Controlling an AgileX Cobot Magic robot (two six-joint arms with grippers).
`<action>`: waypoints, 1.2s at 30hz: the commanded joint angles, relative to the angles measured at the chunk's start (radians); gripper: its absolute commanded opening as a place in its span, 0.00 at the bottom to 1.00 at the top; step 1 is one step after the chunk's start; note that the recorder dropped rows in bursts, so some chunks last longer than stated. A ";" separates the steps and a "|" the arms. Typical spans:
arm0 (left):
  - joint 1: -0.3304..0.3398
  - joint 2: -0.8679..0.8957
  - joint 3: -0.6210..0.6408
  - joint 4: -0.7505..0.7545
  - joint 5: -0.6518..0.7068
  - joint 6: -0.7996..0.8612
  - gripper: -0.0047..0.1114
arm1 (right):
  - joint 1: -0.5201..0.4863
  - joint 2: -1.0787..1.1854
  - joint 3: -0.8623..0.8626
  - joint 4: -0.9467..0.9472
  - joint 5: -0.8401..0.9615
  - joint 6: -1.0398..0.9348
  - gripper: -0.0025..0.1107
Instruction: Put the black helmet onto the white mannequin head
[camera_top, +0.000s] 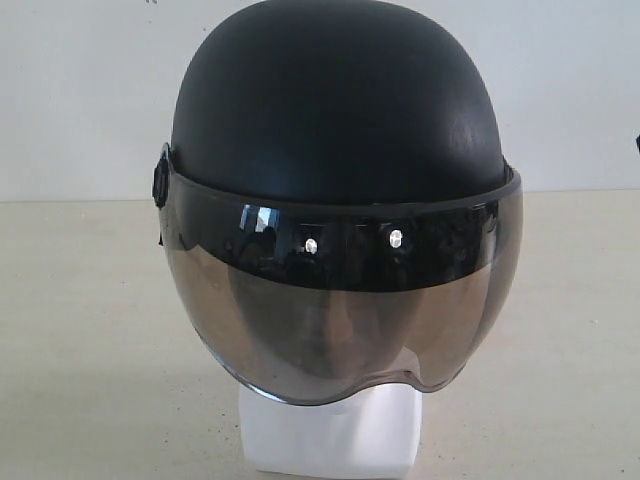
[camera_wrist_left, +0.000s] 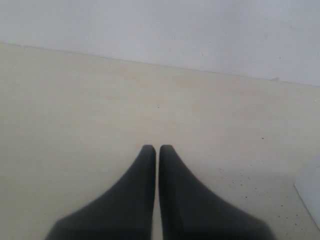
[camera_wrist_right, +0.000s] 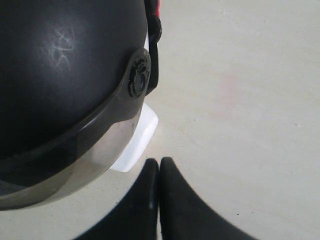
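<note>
The black helmet (camera_top: 335, 110) sits upright on the white mannequin head, its smoky visor (camera_top: 340, 310) down over the face. Only the head's white neck base (camera_top: 330, 440) shows below the visor. In the right wrist view the helmet (camera_wrist_right: 60, 65) fills one side, with the white base (camera_wrist_right: 137, 142) poking out under it. My right gripper (camera_wrist_right: 159, 161) is shut and empty, close beside that base without touching it. My left gripper (camera_wrist_left: 157, 148) is shut with nothing in it, over bare table. Neither gripper shows in the exterior view.
A pale beige table (camera_top: 80, 330) runs back to a white wall (camera_top: 80, 90). A white edge (camera_wrist_left: 311, 190) enters the left wrist view at one side. A small dark shape (camera_top: 637, 143) sits at the exterior view's right border.
</note>
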 joint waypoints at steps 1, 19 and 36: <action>0.003 -0.003 0.004 -0.007 0.003 -0.009 0.08 | -0.002 -0.003 0.002 0.002 -0.009 0.001 0.02; 0.003 -0.003 0.004 -0.007 0.003 -0.009 0.08 | -0.002 -0.101 0.002 -0.062 -0.028 -0.004 0.02; 0.003 -0.003 0.004 -0.007 0.003 -0.009 0.08 | -0.095 -0.523 0.002 -0.114 -0.265 -0.023 0.02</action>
